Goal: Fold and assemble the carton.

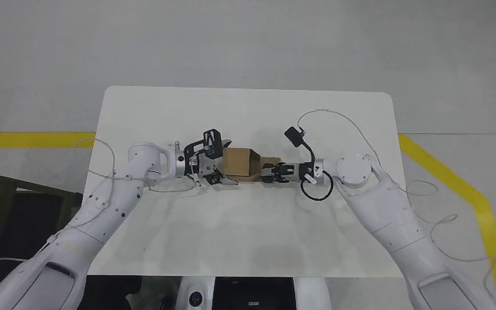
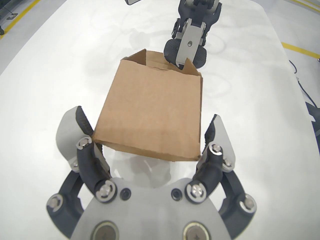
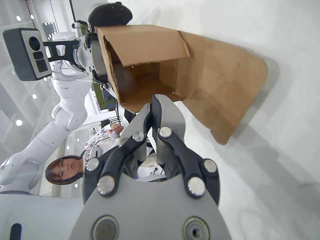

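Note:
A brown cardboard carton [image 1: 242, 163] lies on its side in the middle of the white table [image 1: 248, 232], between both grippers. Its open end [image 3: 140, 81] faces the right arm, and one long flap [image 3: 225, 88] lies flat on the table. My right gripper [image 3: 151, 101] is shut with its tips against a small side flap at that open end. My left gripper [image 2: 147, 126] is wide open at the carton's closed end [image 2: 152, 111]. Its pads [image 2: 83, 121] stand just outside the two near corners.
A thin white cable [image 1: 341, 116] loops across the table behind the right arm. Bare tabletop surrounds the carton on all sides. Yellow floor lines [image 1: 39, 139] run past the table's left and right edges.

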Controlling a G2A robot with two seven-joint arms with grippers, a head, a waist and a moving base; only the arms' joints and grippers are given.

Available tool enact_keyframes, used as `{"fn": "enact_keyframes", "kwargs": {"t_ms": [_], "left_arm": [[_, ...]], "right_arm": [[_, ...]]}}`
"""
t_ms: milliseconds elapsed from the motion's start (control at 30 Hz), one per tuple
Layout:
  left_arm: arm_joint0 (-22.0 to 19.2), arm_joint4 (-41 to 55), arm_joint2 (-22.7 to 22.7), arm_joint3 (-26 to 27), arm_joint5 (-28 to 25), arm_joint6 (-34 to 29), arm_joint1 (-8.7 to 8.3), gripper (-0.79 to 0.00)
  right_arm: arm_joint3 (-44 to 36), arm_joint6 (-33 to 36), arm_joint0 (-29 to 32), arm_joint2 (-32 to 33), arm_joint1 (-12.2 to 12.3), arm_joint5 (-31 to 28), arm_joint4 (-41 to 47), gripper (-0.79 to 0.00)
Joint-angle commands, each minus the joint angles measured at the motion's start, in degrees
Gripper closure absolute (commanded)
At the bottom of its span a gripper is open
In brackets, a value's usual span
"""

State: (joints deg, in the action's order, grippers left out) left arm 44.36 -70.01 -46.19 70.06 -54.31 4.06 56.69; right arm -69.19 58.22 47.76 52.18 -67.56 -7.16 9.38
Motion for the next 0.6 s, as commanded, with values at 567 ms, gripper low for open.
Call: {"fn": "enact_keyframes", "kwargs": {"t_ms": [567], "left_arm": [[-0.2,-1.2,0.0,-1.1,-1.2,0.7,1.14,-0.785]], "right_arm": [[6.5,-2.0,-4.7,-5.9,-3.6,-5.6,2.3,0.0]]}}
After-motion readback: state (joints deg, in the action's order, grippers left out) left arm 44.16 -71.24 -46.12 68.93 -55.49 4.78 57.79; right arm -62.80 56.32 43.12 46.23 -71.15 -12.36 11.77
